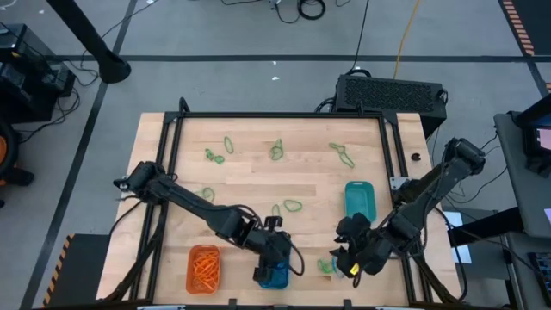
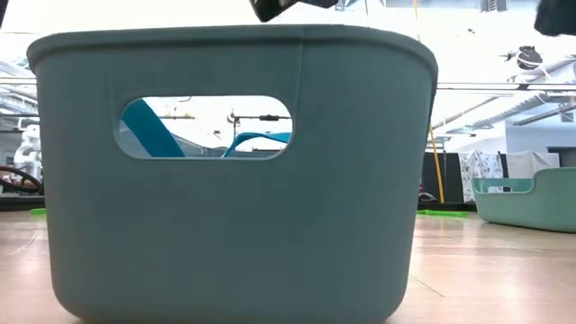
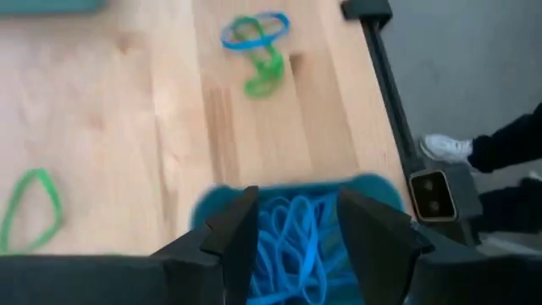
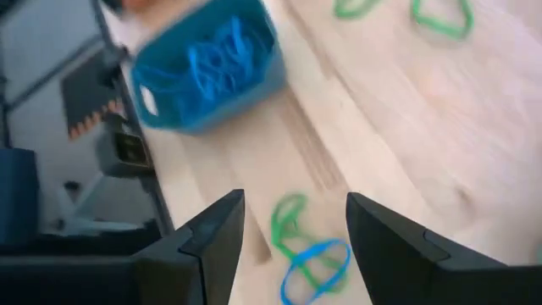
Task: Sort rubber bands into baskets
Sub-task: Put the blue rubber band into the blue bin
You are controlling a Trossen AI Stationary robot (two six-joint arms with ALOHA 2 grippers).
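The blue basket (image 1: 274,276) stands at the table's near edge, full of blue rubber bands (image 3: 292,246). My left gripper (image 3: 296,224) hovers open just above it with nothing between its fingers. The orange basket (image 1: 204,268), holding orange bands, stands to the blue basket's left. The teal-green basket (image 1: 360,200) stands at the right. My right gripper (image 4: 295,229) hangs open over a green and a blue band lying tangled (image 4: 309,254) on the wood, right of the blue basket (image 4: 207,63). Several green bands (image 1: 276,151) lie flat across the far half of the table.
A black frame rail (image 1: 284,114) borders the wooden table (image 1: 250,185). A black box (image 1: 392,93) sits behind the far right corner. In the low view one basket's wall (image 2: 225,198) fills most of the picture. A person's shoe (image 3: 445,149) shows beyond the table's edge.
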